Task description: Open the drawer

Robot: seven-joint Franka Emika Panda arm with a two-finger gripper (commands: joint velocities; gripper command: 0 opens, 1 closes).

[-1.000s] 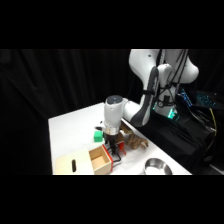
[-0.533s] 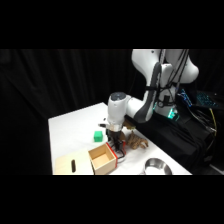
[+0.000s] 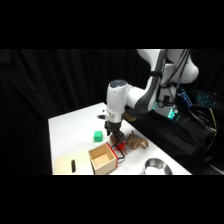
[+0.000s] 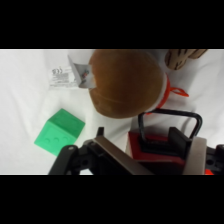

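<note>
The drawer (image 3: 102, 159) is a small tan wooden box standing pulled out of the pale cabinet (image 3: 70, 165), its inside showing. Its black loop handle (image 4: 170, 117) sticks out from a reddish front (image 4: 160, 150). My gripper (image 3: 114, 136) hangs just above the handle end of the drawer. In the wrist view the gripper (image 4: 162, 157) is open, with one finger (image 4: 112, 152) left of the handle and the other at the right edge, neither touching it.
A small green cube (image 3: 98, 135) (image 4: 59, 130) lies just behind the drawer. A brown plush toy (image 3: 135, 142) (image 4: 127, 82) sits right beside the handle. A round metal bowl (image 3: 155, 165) stands near the table's front right edge. A paper tag (image 4: 62, 76) lies on the white table.
The gripper has risen a little from the handle over the last second. The drawer stays pulled out where it was.
</note>
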